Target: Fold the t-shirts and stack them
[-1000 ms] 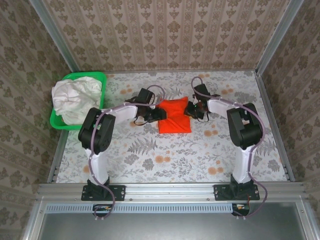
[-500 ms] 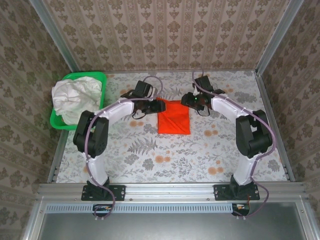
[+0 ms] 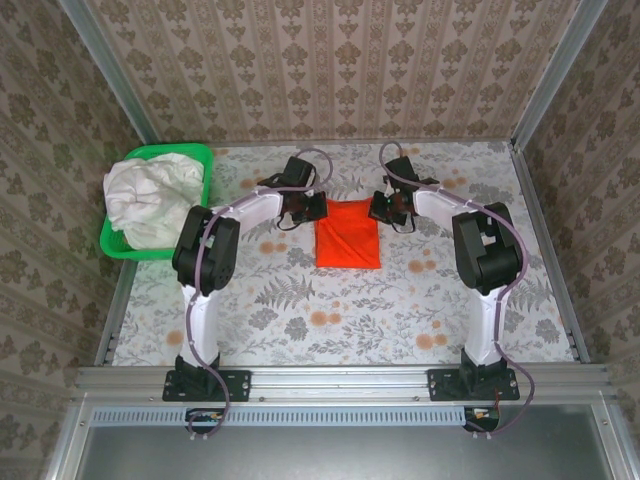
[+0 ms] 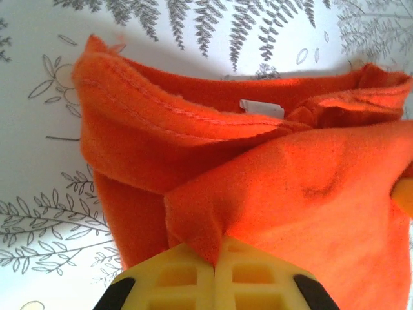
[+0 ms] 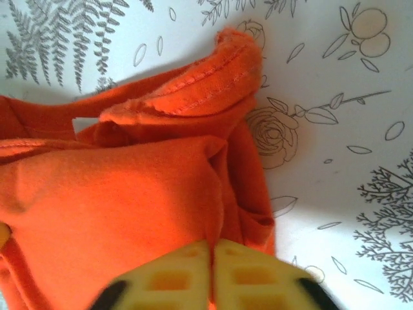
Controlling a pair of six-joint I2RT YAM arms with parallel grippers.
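You're looking at the orange-red t-shirt [image 3: 348, 237] lying folded into a rough rectangle mid-table on the floral tablecloth [image 3: 330, 310], w/ both arms reaching in to its far edge. Your left gripper [image 3: 313, 208] is sitting at the shirt's far-left corner & your right gripper [image 3: 381, 208] at the far-right corner. In the left wrist view the yellow fingers [image 4: 174, 278] are pressing together & pinching a peak of orange cloth btwn them. Hem layers are bunching up beyond, w/ a small white label [image 4: 261, 108] showing by the seam. In the right wrist view the fingers are likewise pressing tight together on a fold at the shirt's edge. The white t-shirt [image 3: 150, 198] is sitting crumpled in the green basket [image 3: 195, 153] at the table's left side, well apart from the orange one.
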